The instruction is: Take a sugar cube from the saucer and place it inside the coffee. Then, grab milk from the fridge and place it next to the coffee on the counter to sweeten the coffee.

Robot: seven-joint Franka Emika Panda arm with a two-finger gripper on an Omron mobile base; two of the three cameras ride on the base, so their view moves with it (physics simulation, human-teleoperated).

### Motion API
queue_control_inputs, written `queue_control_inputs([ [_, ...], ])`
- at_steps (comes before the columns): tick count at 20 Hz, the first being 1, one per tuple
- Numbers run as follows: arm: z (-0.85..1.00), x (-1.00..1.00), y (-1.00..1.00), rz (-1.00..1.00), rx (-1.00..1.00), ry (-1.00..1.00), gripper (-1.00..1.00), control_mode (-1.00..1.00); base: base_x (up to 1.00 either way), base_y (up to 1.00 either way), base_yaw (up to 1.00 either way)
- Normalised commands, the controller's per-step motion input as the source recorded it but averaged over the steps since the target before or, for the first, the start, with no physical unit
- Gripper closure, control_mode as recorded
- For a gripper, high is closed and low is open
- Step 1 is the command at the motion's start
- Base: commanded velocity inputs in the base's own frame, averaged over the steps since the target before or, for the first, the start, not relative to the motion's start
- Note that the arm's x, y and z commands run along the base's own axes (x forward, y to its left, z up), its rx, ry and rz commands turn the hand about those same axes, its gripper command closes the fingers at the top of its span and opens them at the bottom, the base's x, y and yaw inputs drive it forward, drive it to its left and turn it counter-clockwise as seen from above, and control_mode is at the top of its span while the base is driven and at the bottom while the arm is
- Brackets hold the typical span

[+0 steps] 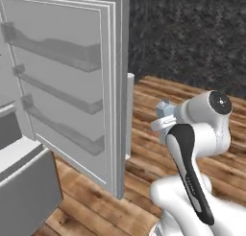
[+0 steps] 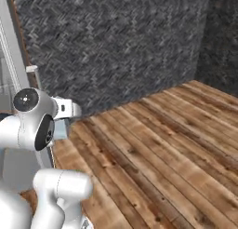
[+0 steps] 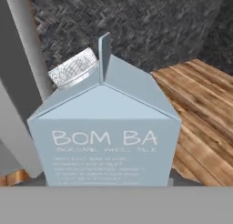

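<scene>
Milk held in pincer, close up in hand view, silver cap at top, upright, off the fridge shelves. Fridge door open at left w/ door edge just beside arm. Wood floor open to right; tiled wall behind.

milk base cut off; tool hidden
</scene>
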Motion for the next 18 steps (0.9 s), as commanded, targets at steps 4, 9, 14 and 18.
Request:
queue_control_inputs([
  [4,0.00,0.00,0.00,0.00,0.00,0.00,1.00,1.00,0.01,-0.55,-0.73],
  [9,0.00,0.00,0.00,0.00,0.00,0.00,1.00,1.00,0.06,-0.52,-0.73],
  [14,0.00,0.00,0.00,0.00,0.00,0.00,1.00,1.00,0.20,-0.46,-0.71],
  [18,0.00,0.00,0.00,0.00,0.00,0.00,1.00,1.00,0.57,-0.34,-0.61],
])
